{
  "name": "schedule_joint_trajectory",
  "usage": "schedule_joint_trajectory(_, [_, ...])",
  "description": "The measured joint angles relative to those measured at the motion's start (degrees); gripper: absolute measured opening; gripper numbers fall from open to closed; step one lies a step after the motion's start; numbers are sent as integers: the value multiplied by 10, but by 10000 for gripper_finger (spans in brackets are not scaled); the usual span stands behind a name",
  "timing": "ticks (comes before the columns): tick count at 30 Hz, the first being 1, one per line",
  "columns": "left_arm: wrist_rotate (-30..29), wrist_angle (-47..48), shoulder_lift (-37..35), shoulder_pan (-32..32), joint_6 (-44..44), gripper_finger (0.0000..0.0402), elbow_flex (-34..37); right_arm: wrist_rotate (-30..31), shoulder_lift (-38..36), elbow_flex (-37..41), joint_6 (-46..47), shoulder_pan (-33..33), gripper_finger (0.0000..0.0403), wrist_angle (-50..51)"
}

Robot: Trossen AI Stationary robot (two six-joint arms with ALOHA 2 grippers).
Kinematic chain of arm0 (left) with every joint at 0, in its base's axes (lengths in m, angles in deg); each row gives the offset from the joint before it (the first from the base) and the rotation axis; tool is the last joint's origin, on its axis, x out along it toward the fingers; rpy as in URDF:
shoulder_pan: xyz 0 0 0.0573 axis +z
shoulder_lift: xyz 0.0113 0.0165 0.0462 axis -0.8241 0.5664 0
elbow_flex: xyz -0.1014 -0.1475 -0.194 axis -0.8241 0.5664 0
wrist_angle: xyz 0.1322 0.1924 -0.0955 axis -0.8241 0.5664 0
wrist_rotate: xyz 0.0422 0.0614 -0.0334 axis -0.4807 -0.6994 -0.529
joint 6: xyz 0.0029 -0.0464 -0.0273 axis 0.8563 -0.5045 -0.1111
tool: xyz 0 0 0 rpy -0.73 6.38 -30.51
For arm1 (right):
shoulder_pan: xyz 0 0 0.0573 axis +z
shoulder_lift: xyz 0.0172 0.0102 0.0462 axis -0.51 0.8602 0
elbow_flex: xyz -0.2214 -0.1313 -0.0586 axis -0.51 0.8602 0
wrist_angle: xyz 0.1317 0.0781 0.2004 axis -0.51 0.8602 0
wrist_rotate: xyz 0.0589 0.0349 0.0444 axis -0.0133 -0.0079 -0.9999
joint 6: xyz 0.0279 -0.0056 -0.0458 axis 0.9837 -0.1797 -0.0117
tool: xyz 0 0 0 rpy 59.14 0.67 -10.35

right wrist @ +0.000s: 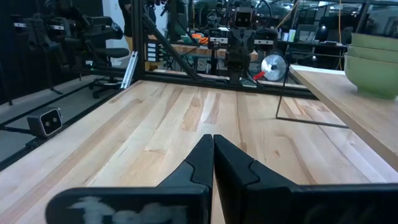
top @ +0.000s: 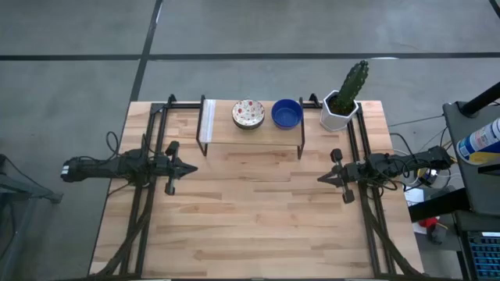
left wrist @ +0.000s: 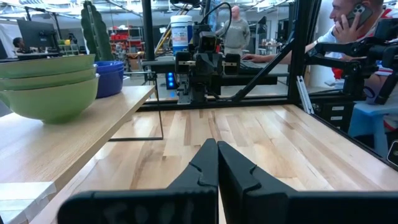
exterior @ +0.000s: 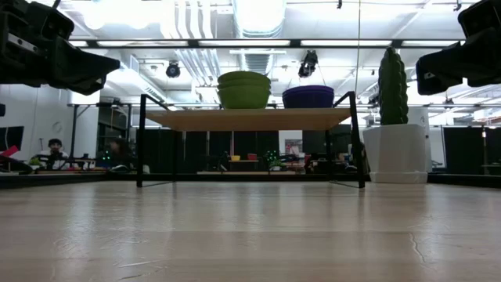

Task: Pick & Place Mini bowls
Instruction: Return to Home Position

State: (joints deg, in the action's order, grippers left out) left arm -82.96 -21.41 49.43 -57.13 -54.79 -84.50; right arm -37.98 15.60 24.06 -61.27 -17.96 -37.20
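**Both grippers shut and empty; bowls stacked on the shelf**

Left side. The left gripper (top: 193, 167) hangs above the left part of the wooden table (top: 258, 230), pointing toward the middle. In the left wrist view its two dark fingers (left wrist: 202, 165) lie pressed together with nothing between them.

Centre, far edge. A low shelf (top: 254, 134) with a wooden top on thin black legs stands at the back of the table. Two stacks rest on its top, side by side and close together but not touching. The left stack is the patterned bowls (top: 248, 114), cream with red and green speckles inside when seen from above and plain green outside when seen from the side. The left wrist view shows three rims nested one in another. The right stack is the blue bowls (top: 287, 114), solid cobalt. How many are nested there cannot be told with certainty.

Right of the shelf. A white hexagonal cactus pot (top: 338, 115) stands on the table just beside the shelf's right end, at the back right corner.

Right side. The right gripper (top: 321, 179) hangs above the right part of the table, facing the left one and well apart from it. Its fingers are likewise closed tip to tip, gripping nothing.
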Motion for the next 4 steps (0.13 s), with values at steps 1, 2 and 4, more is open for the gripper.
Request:
schedule_joint_trajectory(1, [0, 0, 0, 0, 0, 0, 0, 0, 0, 0, -1, 0, 8, 0])
schedule_joint_trajectory(2, [0, 0, 0, 0, 0, 0, 0, 0, 0, 0, -1, 0, 8, 0])
schedule_joint_trajectory(4, [0, 0, 0, 0, 0, 0, 0, 0, 0, 0, 0, 0, 8, 0])
